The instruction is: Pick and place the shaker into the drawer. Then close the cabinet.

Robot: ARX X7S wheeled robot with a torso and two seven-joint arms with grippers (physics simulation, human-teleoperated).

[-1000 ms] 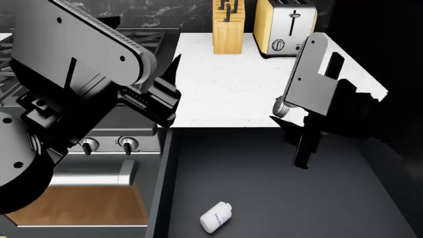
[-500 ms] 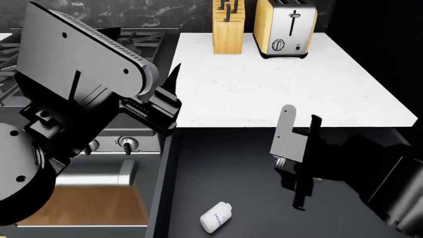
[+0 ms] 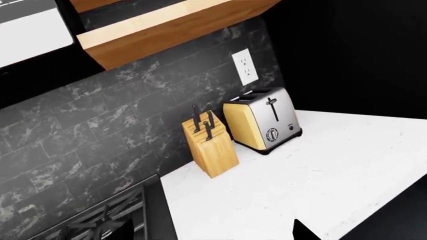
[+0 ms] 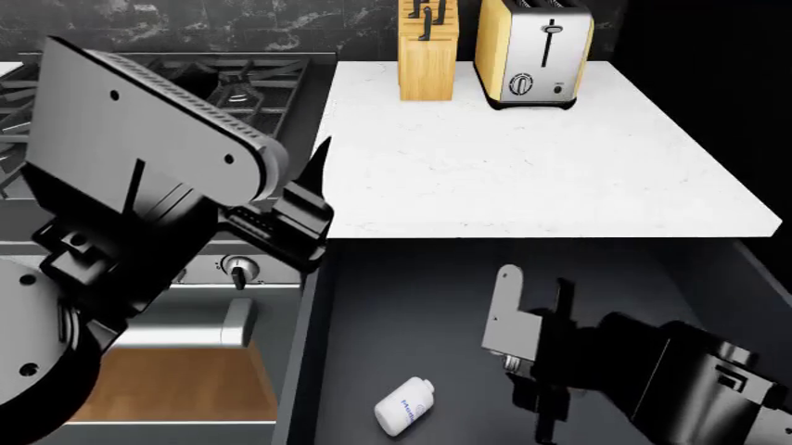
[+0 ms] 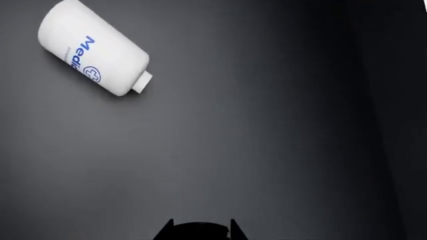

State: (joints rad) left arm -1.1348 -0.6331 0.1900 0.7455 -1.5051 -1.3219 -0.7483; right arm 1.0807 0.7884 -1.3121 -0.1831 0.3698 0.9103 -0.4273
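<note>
The drawer [image 4: 421,306] stands pulled out below the counter, dark inside. My right gripper [image 4: 530,363] hangs low inside it, above its floor [image 5: 267,125], towards the right. A small round silvery end of the shaker [image 4: 511,362] shows between its grey and dark fingers. In the right wrist view a dark rounded shape sits between the two fingertips of the right gripper [image 5: 200,227]. My left gripper [image 4: 310,199] hovers by the counter's left front corner. It is open with nothing between its wide-set fingertips [image 3: 301,231].
A white bottle with blue print [image 4: 405,406] [image 5: 93,55] lies on its side in the drawer's near left part. On the white countertop [image 4: 520,158] stand a knife block [image 4: 428,51] and a toaster [image 4: 535,51]. A stove [image 4: 236,79] with knobs [image 4: 239,270] is at the left.
My right gripper has dropped from the counter's front edge down into the drawer and towards me, carrying the shaker. The left arm has barely shifted.
</note>
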